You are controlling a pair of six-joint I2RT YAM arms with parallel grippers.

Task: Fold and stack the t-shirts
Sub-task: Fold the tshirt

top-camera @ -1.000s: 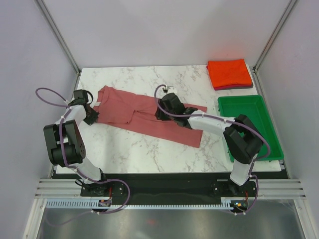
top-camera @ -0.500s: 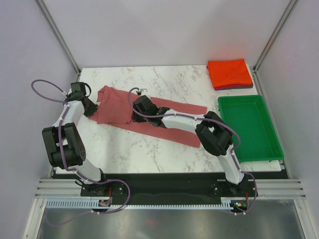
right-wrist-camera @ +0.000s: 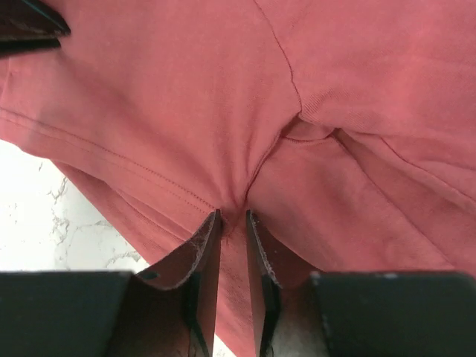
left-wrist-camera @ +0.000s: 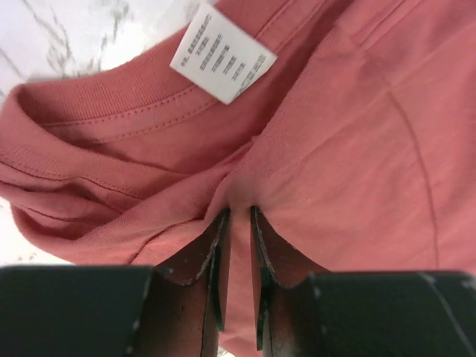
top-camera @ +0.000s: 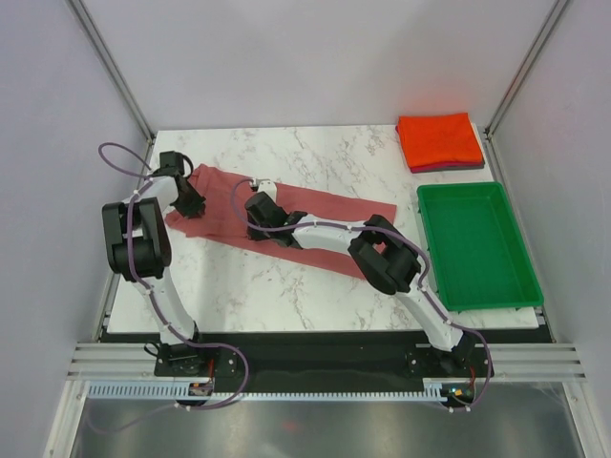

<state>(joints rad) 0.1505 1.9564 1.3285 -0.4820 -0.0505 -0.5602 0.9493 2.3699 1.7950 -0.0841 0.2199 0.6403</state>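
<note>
A dusty rose-red t-shirt (top-camera: 334, 205) lies stretched slantwise across the marble table (top-camera: 286, 153). My left gripper (top-camera: 186, 200) is at its left end by the collar, slightly open over a ridge of the fabric (left-wrist-camera: 238, 195); the white care label (left-wrist-camera: 222, 61) shows just beyond. My right gripper (top-camera: 256, 212) sits a little to the right on the same shirt, jaws closing on a puckered fold (right-wrist-camera: 234, 201) near a sleeve seam. At the back right corner a folded orange-red t-shirt (top-camera: 439, 138) rests on a dark maroon one (top-camera: 449, 168).
A green plastic tray (top-camera: 434, 196) stands at the right edge, below the folded stack. The right arm's forearm lies over the middle of the rose shirt. Grey enclosure walls and metal posts border the table on three sides.
My right gripper has travelled left along the shirt. My left gripper has shifted right and back onto the shirt's left end, which is now bunched.
</note>
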